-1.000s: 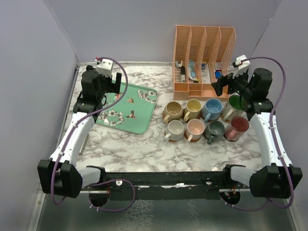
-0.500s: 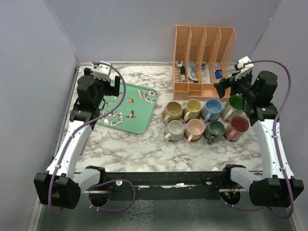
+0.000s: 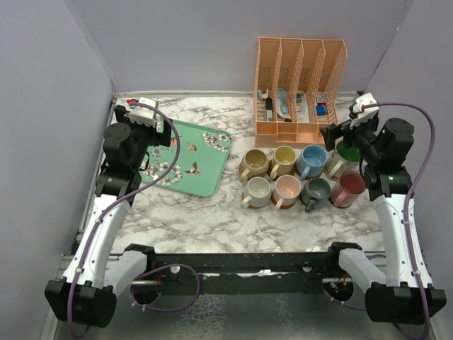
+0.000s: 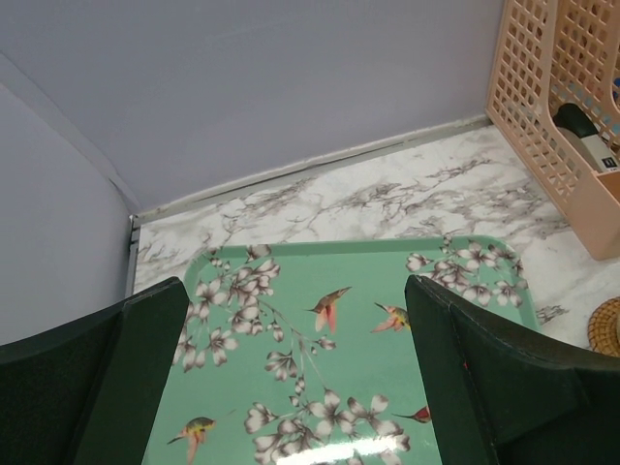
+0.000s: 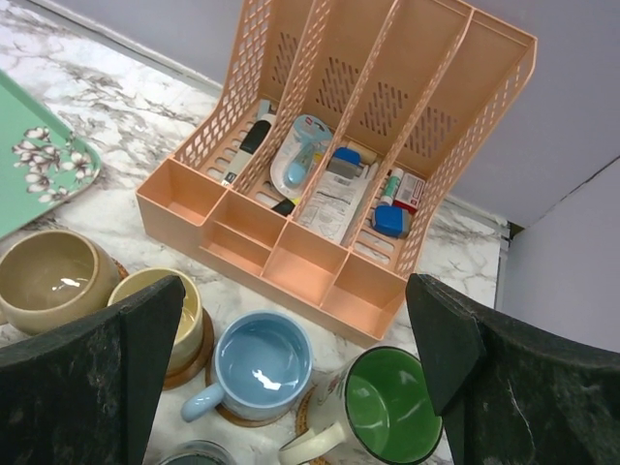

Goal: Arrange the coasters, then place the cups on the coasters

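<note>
Eight cups stand in two rows of four right of centre, each on a coaster (image 3: 282,205). The back row is tan (image 3: 253,163), yellow (image 3: 284,160), light blue (image 3: 313,160) and green (image 3: 345,152). Cream (image 3: 257,190), pink (image 3: 287,189), grey-teal (image 3: 316,191) and maroon (image 3: 348,188) make the front row. My right gripper (image 3: 331,132) hangs open above the green cup (image 5: 392,407) and light blue cup (image 5: 260,360), holding nothing. My left gripper (image 3: 164,133) is open and empty over the mint-green tray (image 4: 387,281).
A peach mesh desk organizer (image 3: 299,88) with small items stands behind the cups. The flowered tray (image 3: 212,166) lies at the left. Grey walls close the back and both sides. One coaster edge (image 4: 608,325) shows right of the tray in the left wrist view.
Both grippers have risen a little and turned slightly. Both grippers stayed open; the cups have not moved.
</note>
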`<state>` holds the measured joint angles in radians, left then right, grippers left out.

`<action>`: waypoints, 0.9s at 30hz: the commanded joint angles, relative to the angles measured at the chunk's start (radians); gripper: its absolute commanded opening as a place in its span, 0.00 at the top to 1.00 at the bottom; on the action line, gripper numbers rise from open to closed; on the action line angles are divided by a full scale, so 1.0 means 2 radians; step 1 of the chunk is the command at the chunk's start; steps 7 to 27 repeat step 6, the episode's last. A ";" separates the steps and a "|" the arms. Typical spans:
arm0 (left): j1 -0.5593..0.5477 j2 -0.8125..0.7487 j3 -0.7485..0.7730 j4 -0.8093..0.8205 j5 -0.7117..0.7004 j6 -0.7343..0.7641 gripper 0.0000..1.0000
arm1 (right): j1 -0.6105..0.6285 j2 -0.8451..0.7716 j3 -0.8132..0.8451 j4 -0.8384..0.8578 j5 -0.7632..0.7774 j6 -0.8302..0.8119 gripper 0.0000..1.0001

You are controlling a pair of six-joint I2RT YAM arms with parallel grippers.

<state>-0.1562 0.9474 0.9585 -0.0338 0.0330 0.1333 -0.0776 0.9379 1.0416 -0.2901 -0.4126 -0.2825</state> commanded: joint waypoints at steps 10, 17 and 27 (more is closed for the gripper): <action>0.003 -0.001 -0.011 0.007 0.016 -0.001 0.01 | -0.001 -0.009 -0.009 0.007 0.016 -0.011 0.04; 0.003 -0.001 -0.011 0.007 0.016 -0.001 0.01 | -0.001 -0.009 -0.009 0.007 0.016 -0.011 0.04; 0.003 -0.001 -0.011 0.007 0.016 -0.001 0.01 | -0.001 -0.009 -0.009 0.007 0.016 -0.011 0.04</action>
